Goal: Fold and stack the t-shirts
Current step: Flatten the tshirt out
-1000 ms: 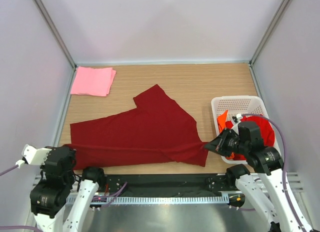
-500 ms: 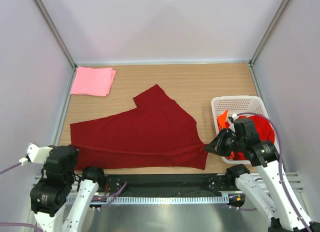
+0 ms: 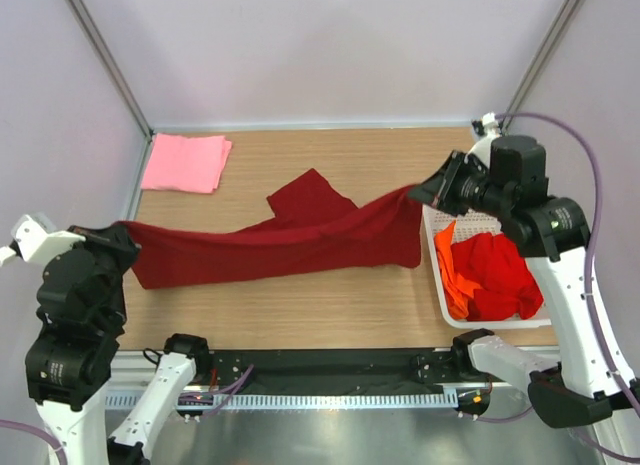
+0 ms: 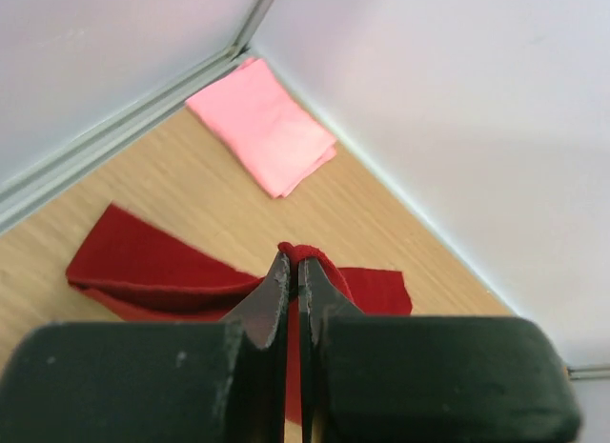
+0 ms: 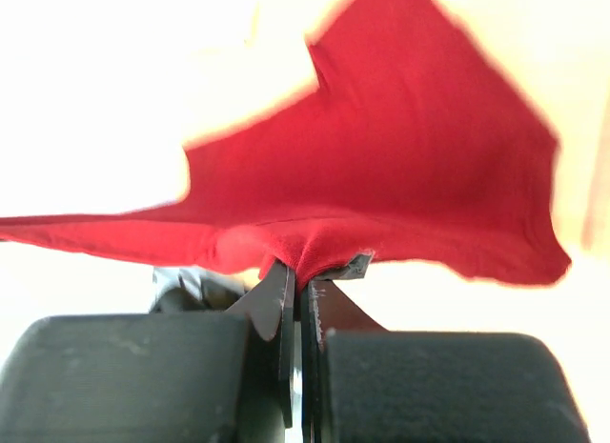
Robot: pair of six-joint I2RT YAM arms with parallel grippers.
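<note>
Pinched the maroon t-shirt (image 3: 300,240) at opposite ends, left pincer (image 4: 294,259) and right pincer (image 5: 298,271) clamped on it. Sagged limp between; judged light, soft, best gripped at corners.

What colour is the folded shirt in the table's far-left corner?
The folded shirt is plain light pink, clearest in the top external view.

Four t-shirts in all, one of each colour: one maroon t-shirt (image 3: 290,240), one pink t-shirt (image 3: 185,162), one bright red t-shirt (image 3: 505,275), one orange t-shirt (image 3: 447,263). One white slotted basket (image 3: 480,223). One wooden table (image 3: 300,305). Two robot arms (image 3: 570,285), each with a single gripper: one left gripper (image 3: 125,232), one right gripper (image 3: 418,193). Two black fingers (image 4: 274,292) per gripper, four across the pair. Three pale enclosure walls (image 3: 320,55), two metal corner posts (image 3: 106,57).
</note>
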